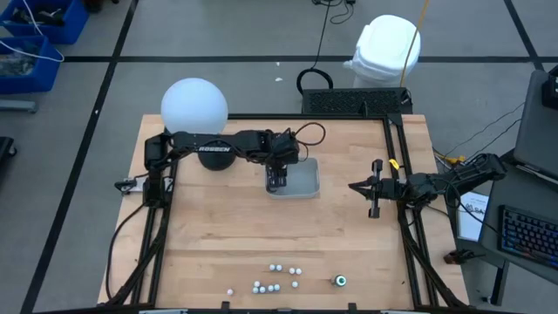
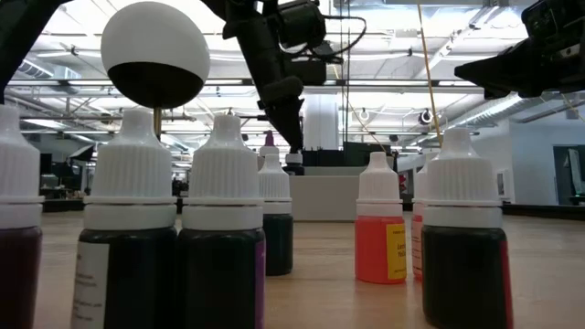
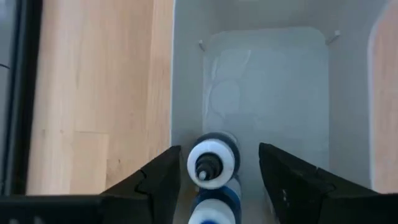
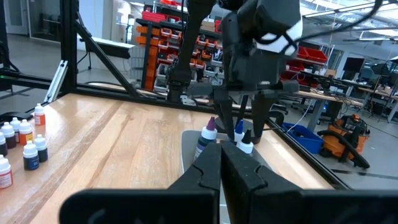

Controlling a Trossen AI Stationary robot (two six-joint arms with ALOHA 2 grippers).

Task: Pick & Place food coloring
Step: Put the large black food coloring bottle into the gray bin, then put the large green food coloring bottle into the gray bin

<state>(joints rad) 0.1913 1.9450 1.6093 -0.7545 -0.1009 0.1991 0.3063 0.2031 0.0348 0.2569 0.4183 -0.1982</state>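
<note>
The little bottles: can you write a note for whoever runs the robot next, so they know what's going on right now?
Left gripper: over the clear tray, fingers open and apart from a blue bottle standing in the tray between them.
Right gripper: shut, holding nothing, waiting at the table's right side.
Done: the right wrist view shows about three bottles standing in the tray.
Left: a cluster of white-capped bottles and one dark round jar stand near the table's front edge, waiting to be moved.
</note>
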